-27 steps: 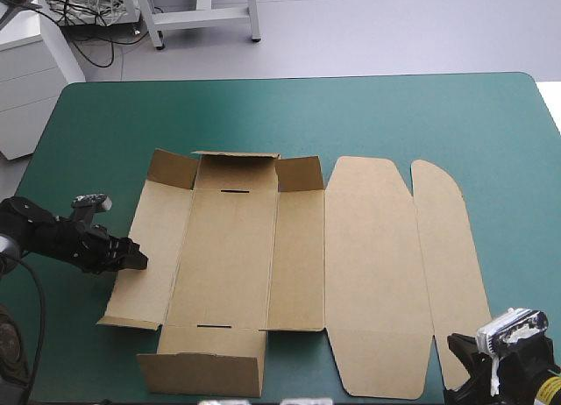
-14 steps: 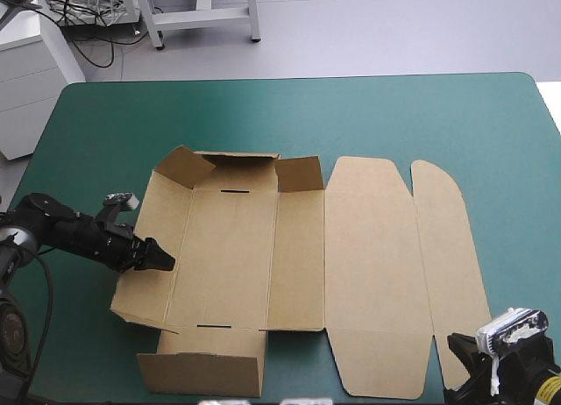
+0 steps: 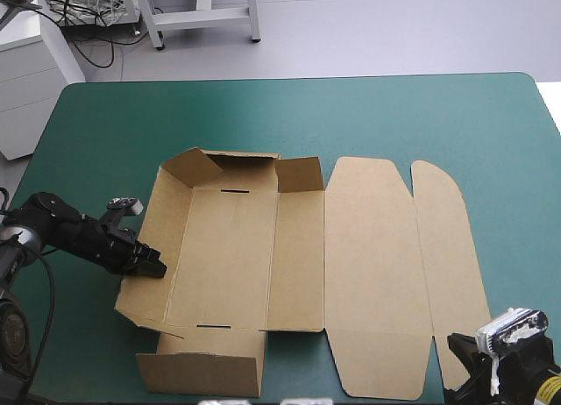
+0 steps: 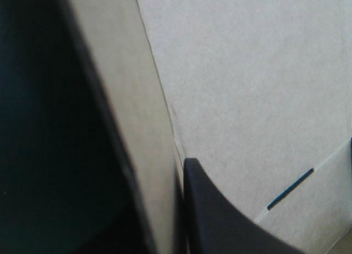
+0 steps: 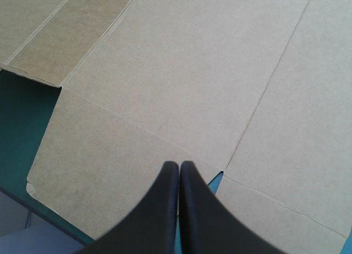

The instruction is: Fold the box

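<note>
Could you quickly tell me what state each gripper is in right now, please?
Left gripper: shut on the box, at its raised left wall.
Right gripper: shut, holding nothing.

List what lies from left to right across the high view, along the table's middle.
Left end effector → box's raised left wall → base panel → right wall panel, lying flat → wide lid panel → narrow end flap → bare teal-green cover.

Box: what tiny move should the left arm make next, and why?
Probably lift the left wall up to vertical: the left gripper pinches its outer edge, and the wall stands only half raised off the table.
</note>
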`<state>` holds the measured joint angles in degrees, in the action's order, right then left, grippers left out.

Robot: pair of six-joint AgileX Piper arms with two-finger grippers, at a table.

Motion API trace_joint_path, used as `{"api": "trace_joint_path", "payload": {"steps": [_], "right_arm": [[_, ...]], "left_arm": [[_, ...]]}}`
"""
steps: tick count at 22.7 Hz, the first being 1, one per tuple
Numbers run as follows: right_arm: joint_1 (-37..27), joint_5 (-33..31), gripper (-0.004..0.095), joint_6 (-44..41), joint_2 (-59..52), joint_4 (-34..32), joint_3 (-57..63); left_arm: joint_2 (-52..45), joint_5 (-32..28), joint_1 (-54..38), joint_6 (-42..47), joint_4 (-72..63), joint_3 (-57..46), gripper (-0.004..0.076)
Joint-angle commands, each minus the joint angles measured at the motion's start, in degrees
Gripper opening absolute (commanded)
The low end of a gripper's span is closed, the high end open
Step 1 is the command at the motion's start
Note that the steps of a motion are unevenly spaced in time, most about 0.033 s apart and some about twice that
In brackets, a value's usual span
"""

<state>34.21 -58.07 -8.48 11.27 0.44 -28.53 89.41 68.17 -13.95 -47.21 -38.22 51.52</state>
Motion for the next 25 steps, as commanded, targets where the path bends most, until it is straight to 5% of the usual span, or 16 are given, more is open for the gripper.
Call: {"api": "trace_joint_path", "payload": {"steps": [1,6,11,18,25], "right_arm": [[-0.2,3.7,-0.0013,0.5,0.8,-0.4,-1.5],[-0.2,3.7,-0.0014,0.5,0.8,-0.4,-1.5],[-0.2,3.8,-0.0014,0.5,0.8,-0.8,-1.5],[-0.2,3.8,-0.0014,0.5,0.8,-0.4,-1.5],[-0.2,3.8,-0.0014,0.5,0.8,-0.4,-1.5]], "left_arm": [[-1.6,1.1,0.3,0.1,-1.4,1.1,-0.0010],[-1.6,-6.1,0.7,-0.4,-2.2,3.6,-0.0010],[-1.6,-9.0,8.8,-1.6,2.4,16.9,-0.0010],[-1.0,-21.8,29.5,-1.6,28.0,33.9,-0.0010],[1.8,-24.9,42.3,-1.4,44.6,36.3,-0.0010]]}}
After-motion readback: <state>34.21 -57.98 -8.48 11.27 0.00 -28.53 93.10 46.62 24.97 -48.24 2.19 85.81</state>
